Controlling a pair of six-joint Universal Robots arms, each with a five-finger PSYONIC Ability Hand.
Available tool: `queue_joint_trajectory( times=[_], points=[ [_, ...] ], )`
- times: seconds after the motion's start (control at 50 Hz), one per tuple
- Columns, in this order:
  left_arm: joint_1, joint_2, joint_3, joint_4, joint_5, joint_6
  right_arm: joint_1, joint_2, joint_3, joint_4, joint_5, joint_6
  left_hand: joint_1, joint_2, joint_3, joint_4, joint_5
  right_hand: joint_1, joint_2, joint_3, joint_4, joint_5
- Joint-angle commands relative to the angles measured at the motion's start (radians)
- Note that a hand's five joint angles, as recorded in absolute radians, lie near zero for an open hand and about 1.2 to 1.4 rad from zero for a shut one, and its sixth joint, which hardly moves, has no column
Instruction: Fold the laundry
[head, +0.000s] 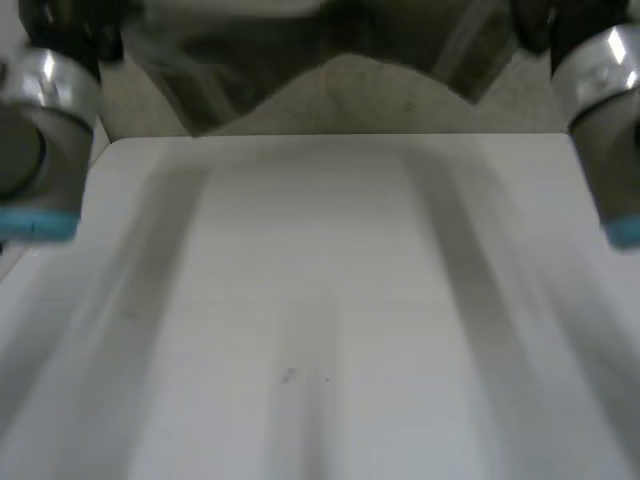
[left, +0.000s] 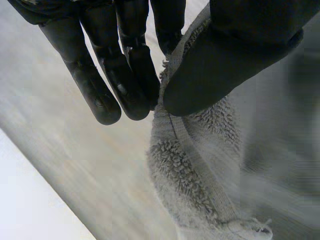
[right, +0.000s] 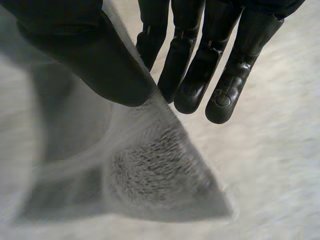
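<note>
A grey terry towel (left: 200, 165) with a hemmed edge hangs from my left hand (left: 125, 75). The thumb (left: 230, 55) pinches the hem against the straight fingers, close to a frayed corner. My right hand (right: 90, 55) pinches another corner of the same towel (right: 150, 180) between thumb and fingers (right: 200, 75), and the cloth spreads out in a triangle below the grip. In the head view, the left arm (head: 40, 130) and the right arm (head: 600, 100) stand raised at either side over the white table (head: 320, 300).
The table's far edge (head: 330, 137) runs across the head view, with a grey wall and dark shapes (head: 250, 60) beyond it. Blurred grey streaks run down the tabletop.
</note>
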Motion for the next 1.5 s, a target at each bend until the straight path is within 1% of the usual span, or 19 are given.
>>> queue_joint_trajectory(
  times=[0.02,0.1,0.18,0.3,0.52,0.54,0.56,0.58,0.62,0.74,1.06,1.1,1.12,1.14,1.16,1.22,1.26,1.4,1.5],
  points=[
    [0.023,0.017,-0.394,0.011,0.073,0.000,-0.015,-0.013,0.354,0.104,-0.005,0.003,0.193,0.180,0.180,0.179,0.182,0.421,0.216,0.212,0.203,0.220],
    [0.029,-0.006,-0.575,0.077,0.170,0.014,-0.015,0.006,0.474,0.138,-0.011,0.003,0.193,0.180,0.180,0.179,0.182,0.421,0.216,0.212,0.203,0.220],
    [0.029,-0.047,-0.643,0.103,0.190,0.040,-0.015,0.098,0.569,0.142,-0.014,0.008,0.193,0.180,0.180,0.179,0.182,0.421,0.216,0.212,0.203,0.220],
    [0.036,-0.087,-0.697,0.103,0.190,0.135,-0.024,0.116,0.589,0.148,-0.016,0.051,0.193,0.180,0.180,0.179,0.182,0.421,0.216,0.212,0.203,0.220],
    [0.114,-0.071,-0.746,0.095,0.194,0.172,-0.116,0.106,0.582,0.244,-0.175,0.207,0.193,0.180,0.180,0.179,0.182,0.421,0.216,0.212,0.203,0.220],
    [0.114,-0.071,-0.746,0.095,0.194,0.172,-0.136,0.106,0.577,0.263,-0.190,0.233,0.193,0.180,0.180,0.179,0.182,0.370,0.164,0.160,0.151,0.168],
    [0.115,-0.064,-0.750,0.097,0.194,0.170,-0.153,0.109,0.574,0.276,-0.198,0.262,0.193,0.180,0.180,0.179,0.182,0.114,-0.092,-0.096,-0.105,-0.088],
    [0.117,-0.060,-0.756,0.097,0.194,0.167,-0.153,0.109,0.574,0.276,-0.198,0.263,0.193,0.180,0.180,0.179,0.182,0.111,-0.094,-0.099,-0.107,-0.090],
    [0.117,-0.060,-0.761,0.097,0.194,0.166,-0.187,0.113,0.565,0.282,-0.200,0.327,0.193,0.180,0.180,0.179,0.182,-0.091,-0.296,-0.300,-0.309,-0.292],
    [0.115,-0.057,-0.781,0.097,0.196,0.165,-0.250,0.115,0.560,0.290,-0.203,0.375,0.193,0.180,0.180,0.179,0.182,-0.212,-0.417,-0.421,-0.430,-0.413],
    [0.115,-0.052,-0.778,0.100,0.197,0.161,-0.320,0.126,0.596,0.339,-0.235,0.371,0.193,0.180,0.180,0.179,0.182,-0.171,-0.377,-0.381,-0.390,-0.372],
    [0.115,-0.052,-0.776,0.100,0.197,0.161,-0.328,0.127,0.597,0.337,-0.246,0.370,0.193,0.180,0.180,0.179,0.182,-0.065,-0.271,-0.275,-0.284,-0.267],
    [0.115,-0.054,-0.775,0.100,0.197,0.161,-0.332,0.135,0.596,0.331,-0.262,0.371,0.193,0.180,0.180,0.179,0.182,0.153,-0.053,-0.057,-0.066,-0.049],
    [0.115,-0.054,-0.773,0.105,0.197,0.161,-0.333,0.135,0.596,0.331,-0.262,0.371,0.193,0.180,0.180,0.179,0.182,0.155,-0.050,-0.055,-0.063,-0.046],
    [0.115,-0.054,-0.773,0.105,0.197,0.161,-0.339,0.141,0.593,0.329,-0.284,0.370,0.193,0.180,0.180,0.179,0.182,0.419,0.213,0.209,0.200,0.217],
    [0.115,-0.055,-0.772,0.108,0.197,0.161,-0.354,0.142,0.588,0.329,-0.324,0.367,0.012,-0.002,-0.001,-0.003,0.000,0.421,0.216,0.212,0.203,0.220],
    [0.117,-0.063,-0.767,0.109,0.194,0.161,-0.362,0.136,0.586,0.329,-0.321,0.364,-0.357,-0.370,-0.370,-0.371,-0.369,0.421,0.216,0.212,0.203,0.220],
    [0.121,-0.072,-0.753,0.109,0.184,0.164,-0.409,0.106,0.591,0.279,-0.313,0.348,-0.414,-0.427,-0.427,-0.428,-0.426,0.421,0.216,0.212,0.203,0.220],
    [0.143,-0.072,-0.753,0.100,0.182,0.169,-0.429,0.081,0.599,0.273,-0.305,0.330,-0.708,-0.721,-0.721,-0.722,-0.719,0.421,0.216,0.212,0.203,0.220]
  ],
)
